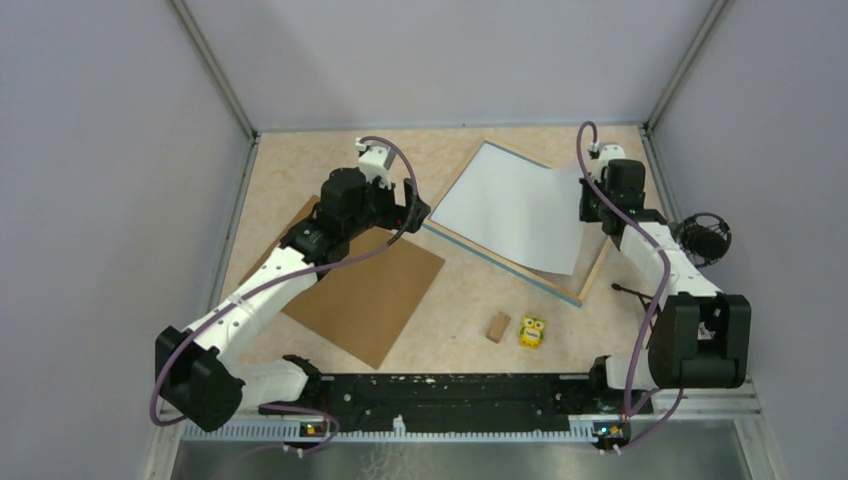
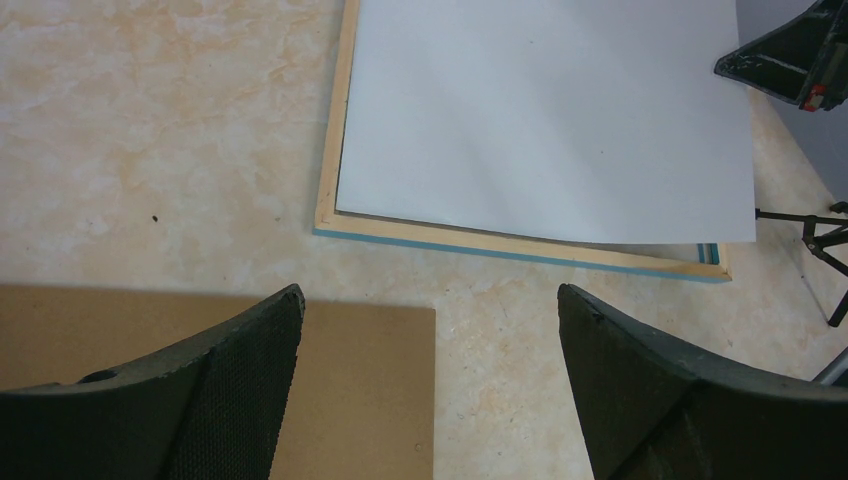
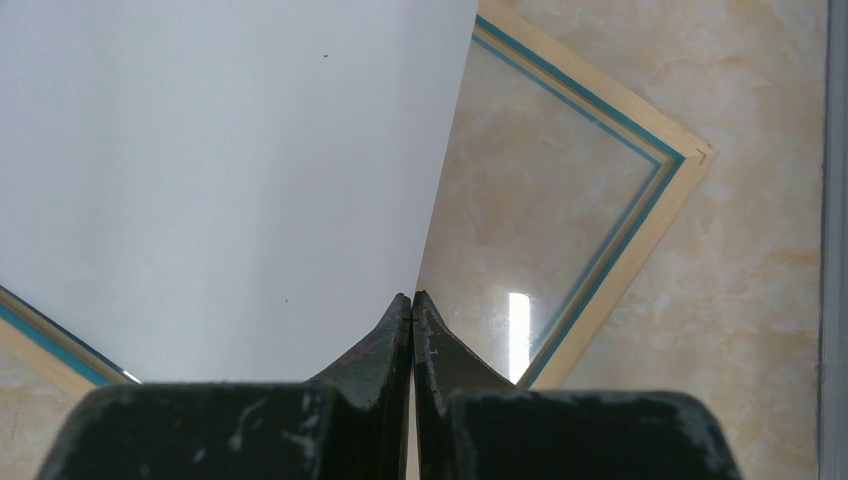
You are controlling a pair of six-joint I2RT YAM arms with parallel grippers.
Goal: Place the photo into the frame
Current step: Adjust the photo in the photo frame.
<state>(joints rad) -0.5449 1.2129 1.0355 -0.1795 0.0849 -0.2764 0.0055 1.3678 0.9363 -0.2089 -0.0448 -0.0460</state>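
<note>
The photo (image 1: 510, 205) lies with its plain white back up, so the balloon print is hidden. It rests skewed over the frame (image 1: 592, 280), a light wood rectangle with blue edges, and its right edge is lifted. My right gripper (image 1: 592, 192) is shut on that right edge. In the right wrist view the closed gripper (image 3: 412, 298) pinches the photo (image 3: 220, 170) above the frame (image 3: 640, 220) and its glass. My left gripper (image 2: 430, 295) is open and empty, hovering over the corner of the brown backing board (image 2: 340, 390), just short of the frame's near edge (image 2: 480, 243).
The brown backing board (image 1: 360, 285) lies flat left of the frame. A small wooden block (image 1: 497, 326) and a yellow owl toy (image 1: 532, 331) sit near the front. A black fan-like object (image 1: 705, 235) stands at the right wall. Walls close in on three sides.
</note>
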